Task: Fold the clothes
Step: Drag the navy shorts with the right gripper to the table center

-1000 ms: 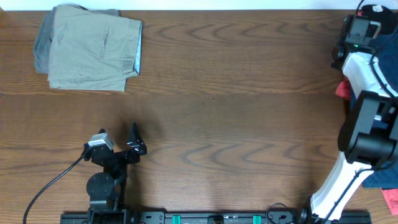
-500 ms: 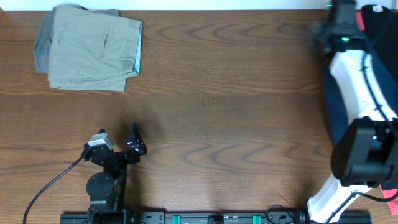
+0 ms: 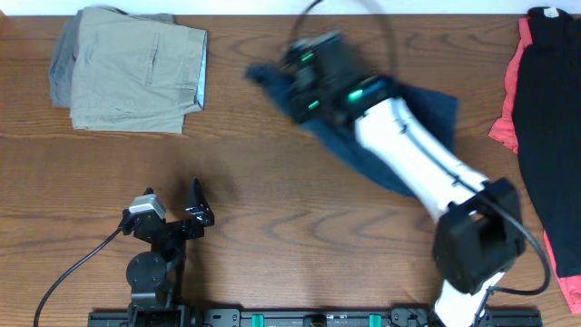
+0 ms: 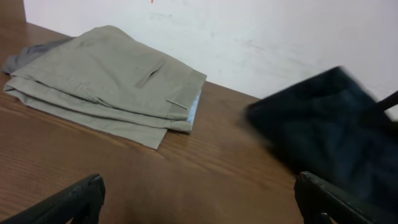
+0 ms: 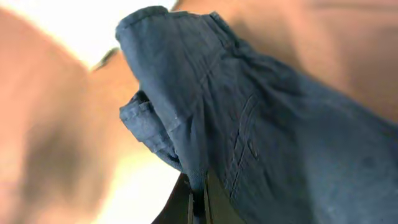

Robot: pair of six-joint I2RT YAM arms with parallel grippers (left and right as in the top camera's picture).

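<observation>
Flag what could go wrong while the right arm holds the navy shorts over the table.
1. The right pincer pinches only a bunched edge of the navy shorts, so the fabric may slip out or land crumpled.
2. The shorts' leading corner is fairly close to the folded khaki trousers. A drop further left could overlap that stack.

A pair of khaki-beige trousers [image 3: 136, 77] lies folded at the far left corner of the brown wooden surface [image 3: 300, 191], grey fabric showing along its left edge, while a black garment [image 3: 549, 136] with a coral-pink edge lies well apart along the right side.
</observation>
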